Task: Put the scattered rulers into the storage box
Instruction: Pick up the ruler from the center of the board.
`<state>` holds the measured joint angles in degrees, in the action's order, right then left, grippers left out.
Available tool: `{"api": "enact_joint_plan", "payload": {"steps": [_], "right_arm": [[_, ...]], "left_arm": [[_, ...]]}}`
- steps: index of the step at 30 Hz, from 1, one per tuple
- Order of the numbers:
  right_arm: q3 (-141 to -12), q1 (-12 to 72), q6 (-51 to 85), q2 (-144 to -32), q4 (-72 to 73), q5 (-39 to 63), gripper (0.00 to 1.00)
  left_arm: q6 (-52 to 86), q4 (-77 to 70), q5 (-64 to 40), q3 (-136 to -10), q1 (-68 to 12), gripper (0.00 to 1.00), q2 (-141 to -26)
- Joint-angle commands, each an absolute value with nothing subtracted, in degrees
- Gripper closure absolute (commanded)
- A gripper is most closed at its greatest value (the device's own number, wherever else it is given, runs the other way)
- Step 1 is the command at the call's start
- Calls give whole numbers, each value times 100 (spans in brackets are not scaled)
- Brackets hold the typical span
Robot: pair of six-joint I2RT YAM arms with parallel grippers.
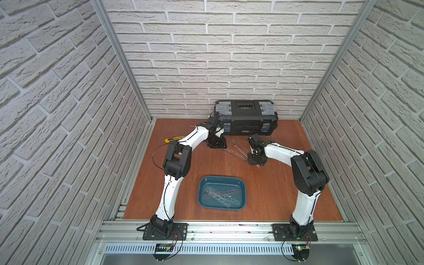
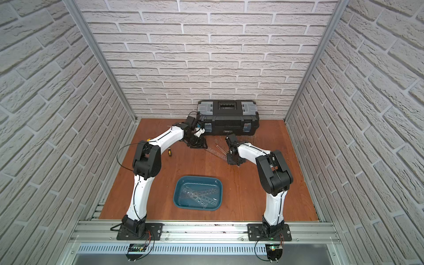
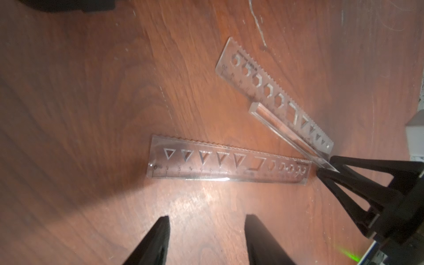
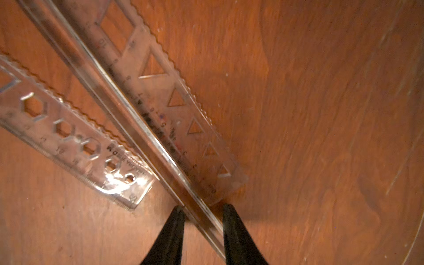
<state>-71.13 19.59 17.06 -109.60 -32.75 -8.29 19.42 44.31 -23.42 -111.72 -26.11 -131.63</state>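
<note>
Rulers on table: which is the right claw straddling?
Narrow clear plastic bar ruler without cut-outs; the flat clear triangle-holed ruler and hexagon-holed ruler are stencils.

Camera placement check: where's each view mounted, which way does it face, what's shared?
Both top views: high over front rail, looking down at table, storage box; left arm, right arm show.
Left wrist: faces down at rulers; left gripper open, right gripper intruding.
Right wrist: faces down; own fingers straddle the narrow ruler.
Shared: both wrists see that narrow ruler.
</note>
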Motion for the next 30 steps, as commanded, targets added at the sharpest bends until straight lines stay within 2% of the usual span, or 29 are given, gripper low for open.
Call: {"api": "enact_joint_plan", "payload": {"steps": [1, 7, 17, 19, 22, 30], "right_arm": [[-6824, 2117, 1609, -10796, -3442, -712, 68], [-6433, 2357, 1721, -10494, -3395, -733, 78], [-6323, 2647, 1907, -10582, -3387, -802, 76], [-6361, 2654, 1916, -10616, -3376, -834, 81], [-6381, 2667, 1917, -10533, -3374, -900, 97], [-6311, 2722, 1647, -9636, -3576, -1094, 98]], "left_arm": [[1990, 4275, -2394, -11053, -2661, 42, -12802], [2028, 4201, -2389, -10873, -2676, 43, -12682], [2057, 4157, -2340, -10726, -2750, 43, -12510], [2059, 4140, -2317, -10645, -2760, 43, -12418], [2063, 4108, -2279, -10477, -2760, 43, -12249], [2101, 4043, -2178, -10132, -2761, 43, -11751]]}}
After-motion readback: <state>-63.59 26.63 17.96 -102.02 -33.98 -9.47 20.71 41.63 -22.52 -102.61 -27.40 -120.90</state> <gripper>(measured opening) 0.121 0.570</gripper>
